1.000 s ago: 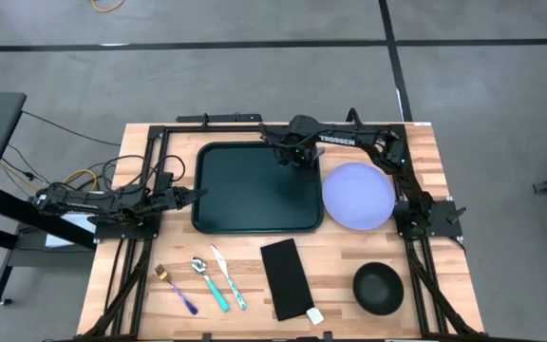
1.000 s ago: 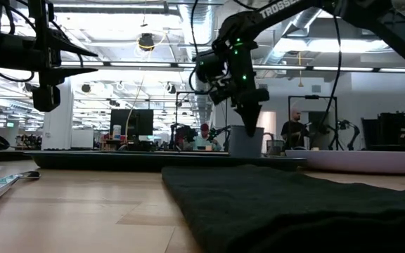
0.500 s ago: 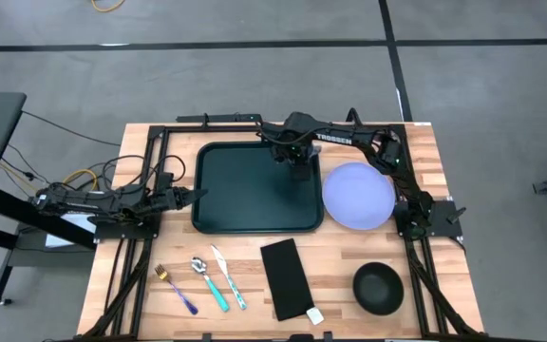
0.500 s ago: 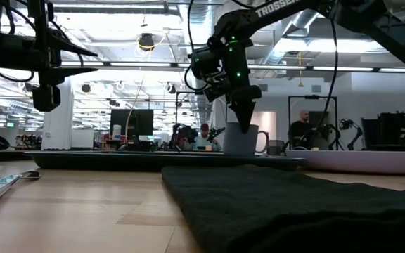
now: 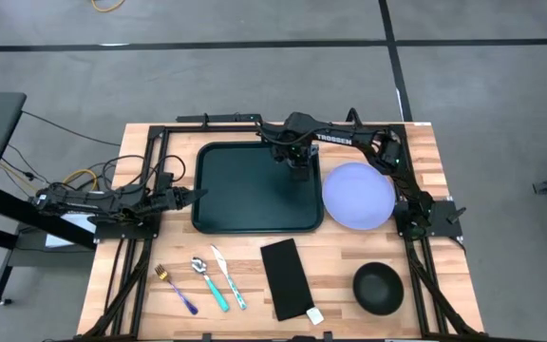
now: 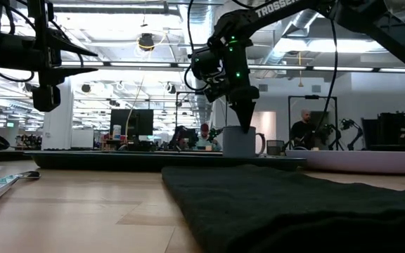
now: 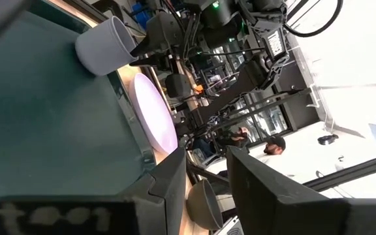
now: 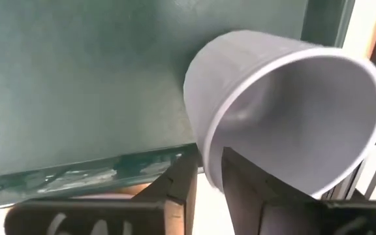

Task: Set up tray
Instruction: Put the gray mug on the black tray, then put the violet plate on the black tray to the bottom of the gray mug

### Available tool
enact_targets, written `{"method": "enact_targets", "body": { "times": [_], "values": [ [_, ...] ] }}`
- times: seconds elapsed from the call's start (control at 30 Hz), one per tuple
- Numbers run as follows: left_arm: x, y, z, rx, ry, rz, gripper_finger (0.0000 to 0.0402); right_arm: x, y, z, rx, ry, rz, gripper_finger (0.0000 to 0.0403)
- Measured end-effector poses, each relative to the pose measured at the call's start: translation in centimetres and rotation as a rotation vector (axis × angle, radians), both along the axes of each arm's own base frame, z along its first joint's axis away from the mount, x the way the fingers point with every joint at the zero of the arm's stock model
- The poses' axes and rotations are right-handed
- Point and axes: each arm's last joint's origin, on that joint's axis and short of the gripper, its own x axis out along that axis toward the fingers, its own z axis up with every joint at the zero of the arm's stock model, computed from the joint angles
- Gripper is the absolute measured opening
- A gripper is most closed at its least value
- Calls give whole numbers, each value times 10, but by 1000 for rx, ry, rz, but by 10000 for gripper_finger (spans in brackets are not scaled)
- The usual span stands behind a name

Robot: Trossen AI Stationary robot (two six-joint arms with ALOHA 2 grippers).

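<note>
The dark green tray [image 5: 245,195] lies mid-table toward the far side. A pale grey mug [image 6: 240,141] stands upright in its far right corner, handle [image 6: 261,143] showing; the tray's rim hides its base in the low view. My right gripper [image 5: 297,167] is above the mug and part open. My left gripper [image 5: 198,196] waits level at the tray's left edge, touching nothing, its fingers [image 7: 175,186] slightly apart. My right gripper [image 8: 207,160] straddles the mug's rim [image 8: 209,140] on the side near the tray's right rim. The wall is loose between the fingers, with one finger [image 8: 240,186] inside the mug and one [image 8: 183,177] outside. It comes from above, pointing down [image 6: 245,123]. The mug is upright at tray level.
A lavender plate [image 5: 358,196] lies right of the tray. Near the front edge are a black bowl [image 5: 378,288], a black napkin [image 5: 286,277] with a small white item [image 5: 313,315], and a fork [image 5: 176,288], spoon [image 5: 209,282] and knife [image 5: 228,275]. People stand in the room behind.
My right gripper has carried the mug a little toward the table's left over the tray's far right corner, and the mug has turned so that its handle now shows in the low view. During the last half second it has hardly moved.
</note>
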Motion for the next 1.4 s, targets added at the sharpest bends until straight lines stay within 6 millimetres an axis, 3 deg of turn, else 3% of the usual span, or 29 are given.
{"method": "enact_targets", "body": {
  "times": [0.23, 0.33, 0.47, 0.57, 0.87, 1.1, 1.4],
  "values": [
    [0, 0, 0, 13, 4, -6, 100, 6, 5, 24, -20, -56, 6, 64],
    [0, 0, 0, 16, 5, -14, 100, 9, 5, 50, 0, -147, -37, 64],
    [0, -1, 0, 17, 6, -30, 100, 8, 13, 85, 192, -291, -188, 64],
    [0, -1, 0, 18, 7, -43, 100, -8, 28, 111, 338, -361, -256, 64],
    [0, -2, -1, 19, 10, -73, 100, -67, 89, 171, 277, -435, -353, 64],
    [1, -2, -1, 37, 15, -80, 100, -111, 134, 162, 92, -415, -519, 64],
    [1, -4, -1, 38, 20, -131, 100, -157, 177, 89, 133, -394, -830, 64]
  ]
}}
